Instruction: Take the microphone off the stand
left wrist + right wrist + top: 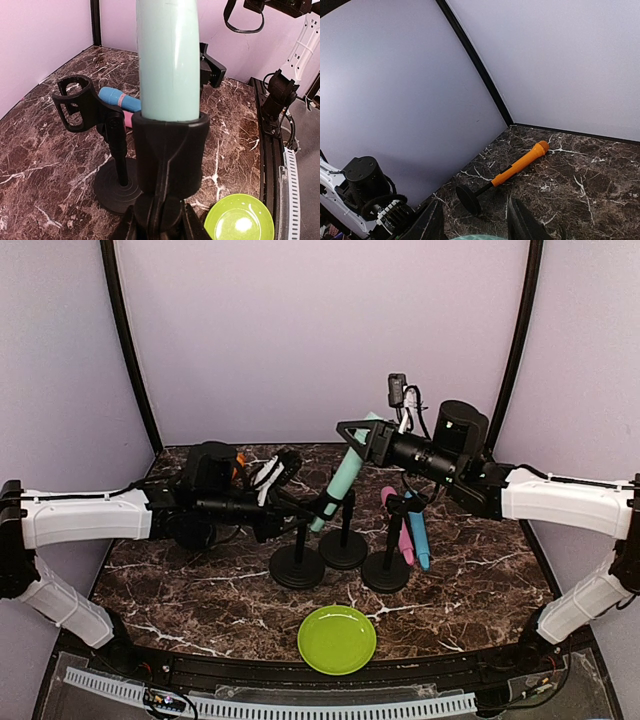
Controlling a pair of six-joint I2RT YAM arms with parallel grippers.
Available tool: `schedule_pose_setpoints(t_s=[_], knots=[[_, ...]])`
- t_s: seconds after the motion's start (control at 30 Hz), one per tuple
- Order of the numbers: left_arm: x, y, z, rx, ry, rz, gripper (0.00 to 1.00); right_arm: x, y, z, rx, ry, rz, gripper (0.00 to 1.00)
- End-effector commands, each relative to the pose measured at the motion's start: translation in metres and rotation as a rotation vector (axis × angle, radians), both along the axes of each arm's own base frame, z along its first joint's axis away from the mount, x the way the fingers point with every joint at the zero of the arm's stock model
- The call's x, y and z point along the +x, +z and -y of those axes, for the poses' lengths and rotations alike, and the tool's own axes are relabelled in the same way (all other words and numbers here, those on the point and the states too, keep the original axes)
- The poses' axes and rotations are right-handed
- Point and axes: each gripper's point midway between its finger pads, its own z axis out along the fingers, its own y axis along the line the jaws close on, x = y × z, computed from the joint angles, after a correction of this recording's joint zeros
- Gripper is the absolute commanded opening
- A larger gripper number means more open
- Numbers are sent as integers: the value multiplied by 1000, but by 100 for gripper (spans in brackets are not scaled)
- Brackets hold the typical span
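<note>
And here's the teal microphone (pixel 345 472), a smooth, pale blue-green barrel with its lower end seated snugly in the black clip of its stand (pixel 297 567), so the two are not parted yet. It's tilted, not upright, leaning from the clip up toward the back edge and the right side of the surface, and from the left wrist view the barrel (pixel 167 60) fills the clip's collar (pixel 170 145). The stand is all black, its round flat base sitting near the middle of the surface, a touch left of centre.
</note>
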Motion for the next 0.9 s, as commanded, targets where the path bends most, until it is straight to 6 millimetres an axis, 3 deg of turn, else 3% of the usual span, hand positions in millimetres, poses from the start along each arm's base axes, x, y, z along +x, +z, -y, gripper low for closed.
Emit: schedule_pose_setpoints(t_s=[0.0, 0.2, 0.63, 0.87], knots=[[-1, 9, -5, -1, -8, 44, 0, 34, 30, 43, 6, -238, 69, 0], [-2, 11, -4, -6, -11, 44, 0, 25, 32, 37, 3, -178, 101, 0], [-11, 16, -2, -30, -62, 34, 0, -22, 54, 21, 101, 163, 230, 0], [-11, 14, -2, -28, -58, 33, 0, -19, 52, 23, 87, 139, 227, 0]])
